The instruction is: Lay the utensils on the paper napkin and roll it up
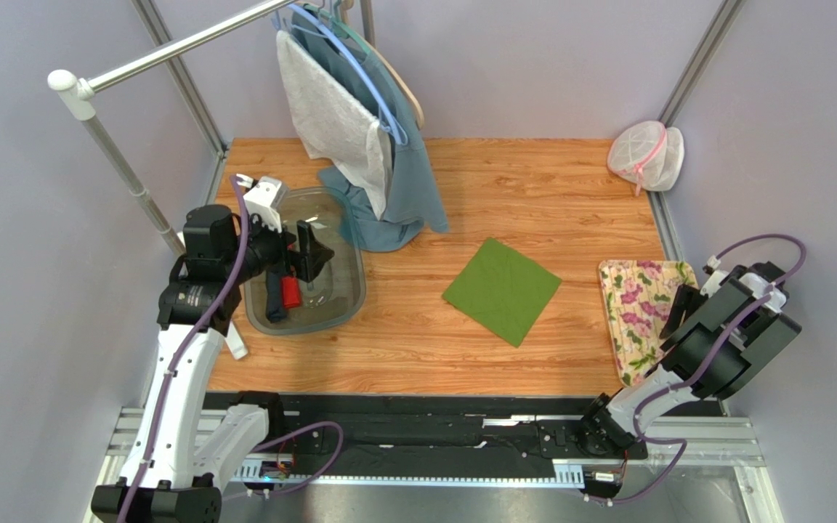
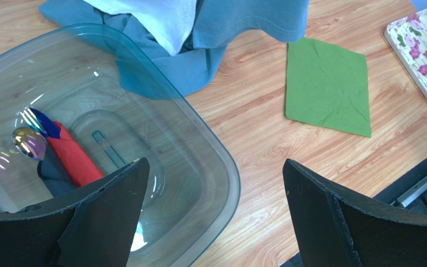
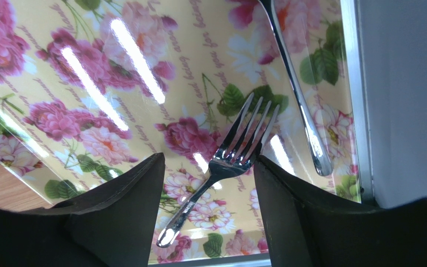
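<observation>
The green paper napkin [image 1: 502,289] lies flat on the wooden table, bare; it also shows in the left wrist view [image 2: 327,86]. My left gripper [image 1: 314,256] is open and empty above the clear plastic tub [image 1: 349,307]. In the tub lie an iridescent spoon [image 2: 29,142] and another utensil, rolled in dark blue and red napkins. My right gripper [image 3: 209,158] is open low over the flowered tray [image 3: 115,111], fingers either side of a steel fork [image 3: 227,164] lying on it. A second steel utensil [image 3: 296,83] lies beside the fork.
A teal garment [image 1: 390,185] and a grey cloth hang from a rail at the back, the garment's hem draping onto the table beside the tub. A white mesh bag [image 1: 647,156] sits at the back right corner. The flowered tray [image 1: 636,316] lies at the table's right edge.
</observation>
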Robot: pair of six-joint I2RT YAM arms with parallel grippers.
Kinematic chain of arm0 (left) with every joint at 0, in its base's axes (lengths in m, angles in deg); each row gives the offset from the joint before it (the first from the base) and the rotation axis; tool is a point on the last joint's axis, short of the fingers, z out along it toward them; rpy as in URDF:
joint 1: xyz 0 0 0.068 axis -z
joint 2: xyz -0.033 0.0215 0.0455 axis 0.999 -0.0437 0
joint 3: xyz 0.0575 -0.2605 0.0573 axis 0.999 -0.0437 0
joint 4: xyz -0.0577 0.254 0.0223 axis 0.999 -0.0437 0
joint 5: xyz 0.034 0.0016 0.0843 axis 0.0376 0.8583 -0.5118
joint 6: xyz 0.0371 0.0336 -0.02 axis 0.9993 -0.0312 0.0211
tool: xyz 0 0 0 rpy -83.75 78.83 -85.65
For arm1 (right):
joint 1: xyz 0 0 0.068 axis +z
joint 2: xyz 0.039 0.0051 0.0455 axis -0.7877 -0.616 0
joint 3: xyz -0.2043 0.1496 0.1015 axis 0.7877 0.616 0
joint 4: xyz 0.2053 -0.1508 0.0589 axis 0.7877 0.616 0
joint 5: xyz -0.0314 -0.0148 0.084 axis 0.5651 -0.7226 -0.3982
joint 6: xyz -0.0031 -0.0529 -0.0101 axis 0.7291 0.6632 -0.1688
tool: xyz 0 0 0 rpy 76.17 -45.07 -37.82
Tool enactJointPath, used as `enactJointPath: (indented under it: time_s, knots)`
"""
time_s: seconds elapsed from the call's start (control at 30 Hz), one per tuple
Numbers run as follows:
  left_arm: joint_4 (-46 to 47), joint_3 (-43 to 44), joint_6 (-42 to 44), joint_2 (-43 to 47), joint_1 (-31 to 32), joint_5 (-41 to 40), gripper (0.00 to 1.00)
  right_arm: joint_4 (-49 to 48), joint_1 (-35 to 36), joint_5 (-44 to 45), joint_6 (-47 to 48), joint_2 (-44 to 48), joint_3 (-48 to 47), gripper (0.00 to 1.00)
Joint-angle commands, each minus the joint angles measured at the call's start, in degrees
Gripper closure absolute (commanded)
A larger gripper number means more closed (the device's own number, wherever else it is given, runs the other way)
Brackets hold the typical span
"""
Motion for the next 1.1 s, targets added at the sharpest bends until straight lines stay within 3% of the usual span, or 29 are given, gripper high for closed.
enactJointPath:
  time_s: [0.0,0.07,0.2,0.4,0.43,0.6,0.67,0.8,1.07]
  knots:
    - [2.25,-0.1,1.16,1.44,-0.32,2.12,0.01,-1.52,0.73,-5.67,1.77,-3.44,-1.59,0.39]
    - [2.33,-0.01,1.07,1.35,-0.32,2.2,0.01,-1.25,1.26,-6.99,2.13,-4.14,-2.03,0.45]
    - [1.99,-0.01,1.34,1.18,-0.32,3.17,0.01,-1.86,2.84,-7.17,2.13,-4.67,-1.77,0.47]
    - [2.16,-0.45,0.99,1.53,-0.32,3.87,0.01,-2.13,5.3,-6.73,0.99,-4.76,-2.03,0.61]
    - [2.51,-0.63,0.72,1.7,-0.32,3.96,0.01,-2.04,5.65,-6.38,0.73,-4.76,-2.38,0.67]
    - [4.1,0.24,-1.56,2.76,-0.32,1.5,0.01,-0.03,5.83,-7.16,0.9,-3.97,-4.14,0.75]
    - [1.55,2.0,2.2,1.19,-0.32,6.05,0.01,2.17,5.92,-9.18,1.34,-2.83,-5.63,0.89]
    - [0.13,4.38,5.99,0.12,-0.32,12.83,0.01,7.61,6.18,-13.66,2.22,-1.42,-9.05,1.0]
    - [3.56,2.89,12.76,3.9,-0.32,23.55,0.01,17.81,7.76,-29.91,2.22,1.83,-17.4,1.0]
